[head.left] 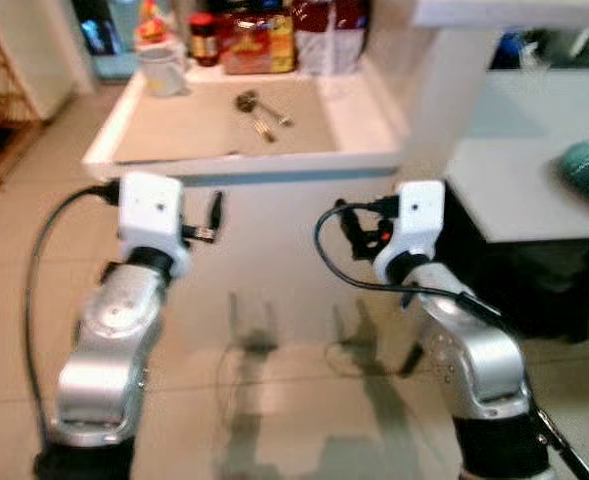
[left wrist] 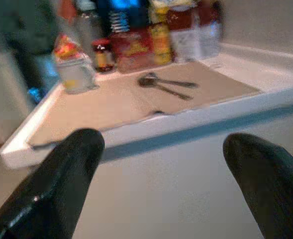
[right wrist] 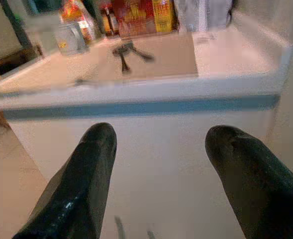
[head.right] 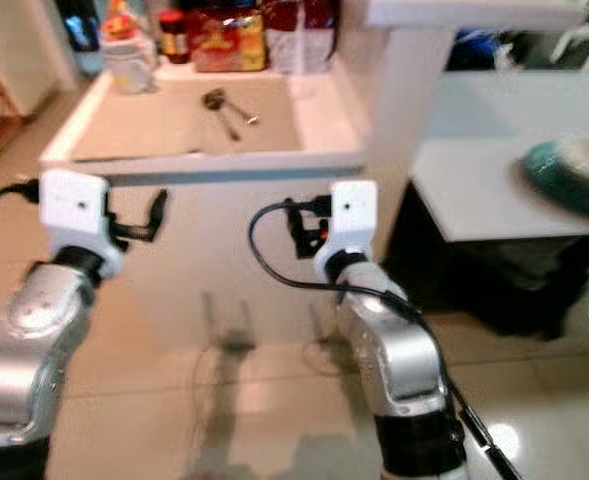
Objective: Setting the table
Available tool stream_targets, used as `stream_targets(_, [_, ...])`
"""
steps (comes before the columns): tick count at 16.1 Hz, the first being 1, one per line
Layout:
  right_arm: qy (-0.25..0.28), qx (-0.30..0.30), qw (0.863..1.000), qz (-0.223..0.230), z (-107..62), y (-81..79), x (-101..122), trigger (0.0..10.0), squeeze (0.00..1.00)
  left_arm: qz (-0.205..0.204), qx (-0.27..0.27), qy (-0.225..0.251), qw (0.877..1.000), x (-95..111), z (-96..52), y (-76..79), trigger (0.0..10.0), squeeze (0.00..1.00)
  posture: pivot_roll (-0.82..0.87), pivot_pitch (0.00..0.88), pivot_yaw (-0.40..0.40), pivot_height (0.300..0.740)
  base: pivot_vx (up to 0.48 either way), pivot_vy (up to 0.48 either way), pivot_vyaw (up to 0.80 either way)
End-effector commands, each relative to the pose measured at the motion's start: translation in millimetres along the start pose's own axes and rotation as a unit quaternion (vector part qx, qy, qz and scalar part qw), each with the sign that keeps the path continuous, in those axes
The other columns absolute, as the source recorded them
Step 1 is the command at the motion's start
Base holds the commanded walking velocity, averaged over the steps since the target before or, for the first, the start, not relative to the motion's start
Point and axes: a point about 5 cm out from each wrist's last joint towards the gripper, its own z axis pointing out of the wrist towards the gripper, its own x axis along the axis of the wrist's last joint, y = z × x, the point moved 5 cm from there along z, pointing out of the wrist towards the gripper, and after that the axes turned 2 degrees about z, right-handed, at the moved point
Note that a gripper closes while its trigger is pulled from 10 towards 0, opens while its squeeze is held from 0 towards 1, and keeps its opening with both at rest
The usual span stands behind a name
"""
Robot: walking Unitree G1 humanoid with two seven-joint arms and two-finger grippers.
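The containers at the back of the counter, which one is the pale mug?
The mug is the whitish one at the robot's left end of the row, beside the dark jar with a red lid; the others are red and yellow packages.

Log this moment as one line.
phase: approach | left end effector: open, empty | right end effector: open, empty | metal spoons: on beige placemat

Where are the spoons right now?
The spoons lie on the tan mat on the white counter, ahead of the robot, in front of the red packets and to the right of the white mug.
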Motion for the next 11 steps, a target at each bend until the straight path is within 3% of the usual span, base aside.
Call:
stream_targets(1, [0.013,-0.005,1.0,-0.017,1.4,1.8,9.6,10.0,0.0,0.004,-0.014,0.027,1.0,14.1,-1.0,3.1,10.0,0.0,0.06,0.0,0.016,0.74,0.0,0.0,0.0])
stream_targets(2, [0.016,0.002,1.0,-0.021,4.4,-1.6,11.1,10.0,0.0,0.025,-0.01,0.037,0.999,18.9,-0.8,0.7,10.0,0.0,0.08,0.0,0.002,0.74,0.292,0.0,0.0])
stream_targets(5, [0.033,0.01,0.999,0.002,10.8,-4.4,21.0,10.0,0.0,0.026,0.034,0.017,0.999,15.6,-0.6,-16.4,10.0,0.0,0.11,0.0,-0.028,0.74,0.413,0.0,0.0])
stream_targets(11, [0.051,0.002,0.999,0.0,16.2,9.0,30.8,10.0,0.0,0.044,0.088,0.002,0.995,9.9,-12.6,-44.0,10.0,0.0,0.14,0.0,-0.058,0.74,0.433,0.0,0.0])
